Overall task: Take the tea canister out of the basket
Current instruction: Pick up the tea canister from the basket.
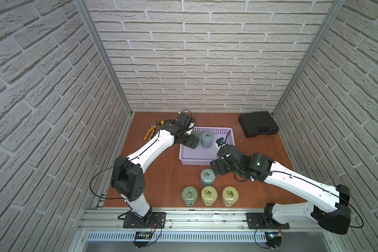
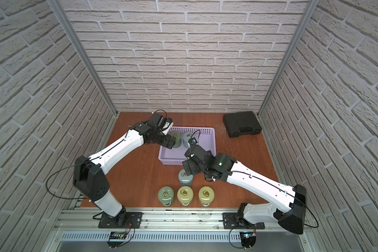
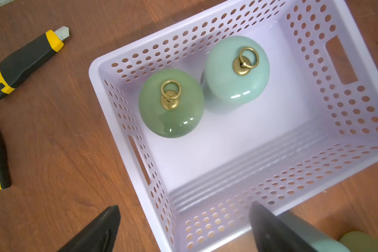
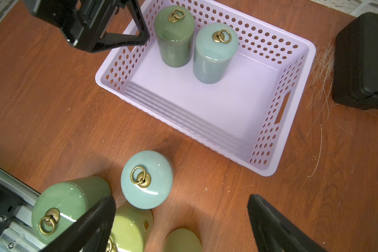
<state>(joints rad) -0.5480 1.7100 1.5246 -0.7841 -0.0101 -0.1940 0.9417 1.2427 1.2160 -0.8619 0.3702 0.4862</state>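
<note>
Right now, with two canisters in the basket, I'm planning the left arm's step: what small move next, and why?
Probably ease the open left gripper forward and down so its jaws straddle the green canister. It stands upright in the basket corner nearest that gripper, which hangs short of it and holds nothing; the pale blue canister stands close beside it.

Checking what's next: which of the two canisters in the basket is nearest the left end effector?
The darker green canister in the basket corner, beside the left end effector; the paler blue-green canister is farther.
</note>
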